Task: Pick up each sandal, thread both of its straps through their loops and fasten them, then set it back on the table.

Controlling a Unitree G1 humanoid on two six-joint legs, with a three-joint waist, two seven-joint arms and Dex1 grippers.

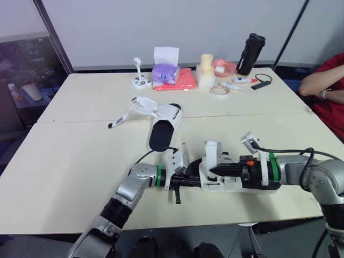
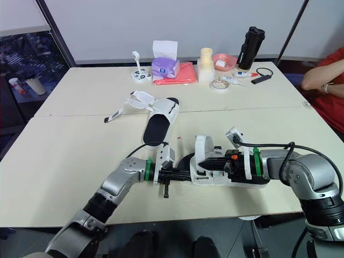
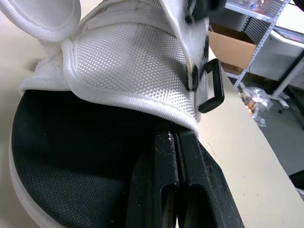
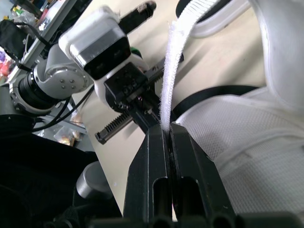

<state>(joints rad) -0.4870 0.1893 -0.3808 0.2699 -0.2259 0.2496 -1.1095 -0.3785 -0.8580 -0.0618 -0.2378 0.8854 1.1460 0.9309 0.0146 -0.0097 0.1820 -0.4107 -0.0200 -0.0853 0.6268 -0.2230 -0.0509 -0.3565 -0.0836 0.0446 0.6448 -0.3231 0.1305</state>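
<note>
The near sandal (image 2: pixel 215 173) looks light and bendy. Left claw (image 3: pixel 176 130) pinches its edge, right claw (image 4: pixel 167 128) its floppy strap (image 4: pixel 173 71).

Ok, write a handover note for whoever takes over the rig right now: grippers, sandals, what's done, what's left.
Left gripper: shut on the near sandal, at the edge of its white upper, near the front of the table.
Right gripper: shut on that sandal's loose strap.
Far sandal: flat mid-table, open straps spread out.
Done: nothing visibly fastened; the near sandal's black loop is empty.
Left: thread and fasten both straps on each sandal, then set each down.
</note>
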